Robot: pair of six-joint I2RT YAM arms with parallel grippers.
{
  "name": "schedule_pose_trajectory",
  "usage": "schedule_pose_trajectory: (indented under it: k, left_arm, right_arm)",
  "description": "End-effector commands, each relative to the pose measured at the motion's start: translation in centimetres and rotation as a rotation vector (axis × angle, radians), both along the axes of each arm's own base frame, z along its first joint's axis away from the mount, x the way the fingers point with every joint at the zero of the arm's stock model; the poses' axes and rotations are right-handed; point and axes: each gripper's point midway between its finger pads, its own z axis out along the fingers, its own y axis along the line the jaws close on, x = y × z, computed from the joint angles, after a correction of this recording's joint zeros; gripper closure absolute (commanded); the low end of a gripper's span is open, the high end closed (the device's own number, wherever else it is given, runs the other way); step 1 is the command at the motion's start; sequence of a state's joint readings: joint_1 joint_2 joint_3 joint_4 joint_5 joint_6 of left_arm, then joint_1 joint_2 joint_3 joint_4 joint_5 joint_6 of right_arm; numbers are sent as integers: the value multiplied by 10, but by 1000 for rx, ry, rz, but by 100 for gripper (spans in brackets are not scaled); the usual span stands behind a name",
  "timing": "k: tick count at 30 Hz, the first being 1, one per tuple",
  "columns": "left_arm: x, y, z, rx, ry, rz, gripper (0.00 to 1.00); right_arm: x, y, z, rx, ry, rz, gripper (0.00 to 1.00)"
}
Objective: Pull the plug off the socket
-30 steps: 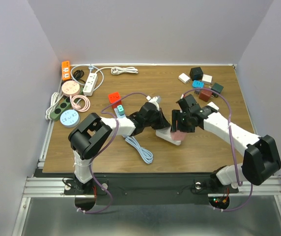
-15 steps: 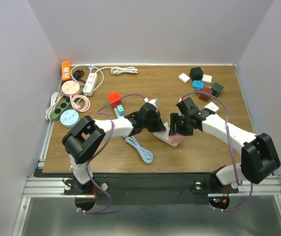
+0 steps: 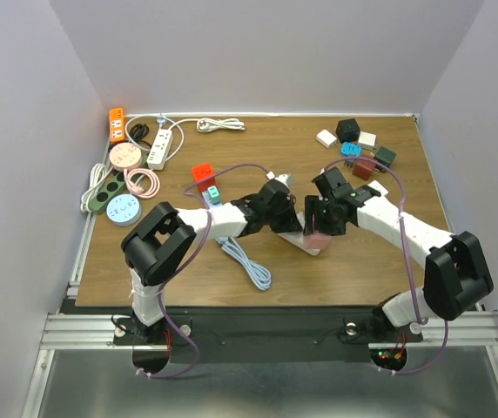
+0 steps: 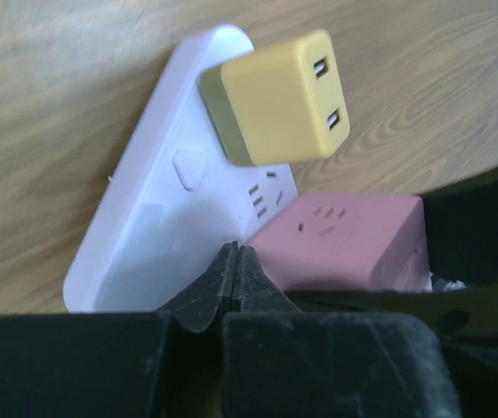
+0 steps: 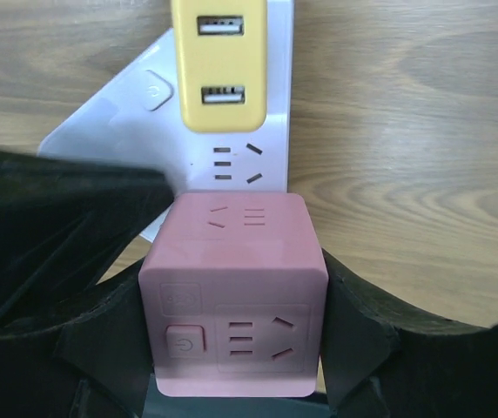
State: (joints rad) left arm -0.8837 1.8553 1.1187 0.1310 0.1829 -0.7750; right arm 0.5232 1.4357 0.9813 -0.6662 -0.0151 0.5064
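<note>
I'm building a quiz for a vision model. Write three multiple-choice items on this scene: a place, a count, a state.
1. Where is the yellow adapter? A. plugged into the white power strip, beside the pink cube; B. lying loose, unplugged; C. stacked on the pink cube.
2. How many USB ports show on its face? A. one; B. two; C. four.
3. The left gripper has its jaws: A. wide open; B. closed on the yellow adapter; C. closed together, tips at the strip.
A: it sits on the strip, one free socket between it and the cube that the right gripper clamps. B: two slots show. C: they meet with nothing between.
</note>
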Motion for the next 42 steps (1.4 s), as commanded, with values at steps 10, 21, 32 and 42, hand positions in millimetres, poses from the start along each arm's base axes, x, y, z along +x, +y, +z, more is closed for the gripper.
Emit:
schedule_pose_trajectory:
  k: [10, 21, 32, 42]
  left_arm:
    - [-69, 87, -146, 492, 270, -84, 100]
    - [-40, 67, -93, 433, 146, -31, 100]
    - [-39, 48, -26, 274, 101, -35, 100]
    - [-65, 78, -100, 464, 213, -78, 100]
  right_arm:
    - [56, 9, 106, 90, -303, -103, 99]
    - [27, 7, 28, 69, -144, -79, 100]
    - [36, 15, 18, 86, -158, -56, 99]
    - [51, 26, 39, 122, -204, -45, 100]
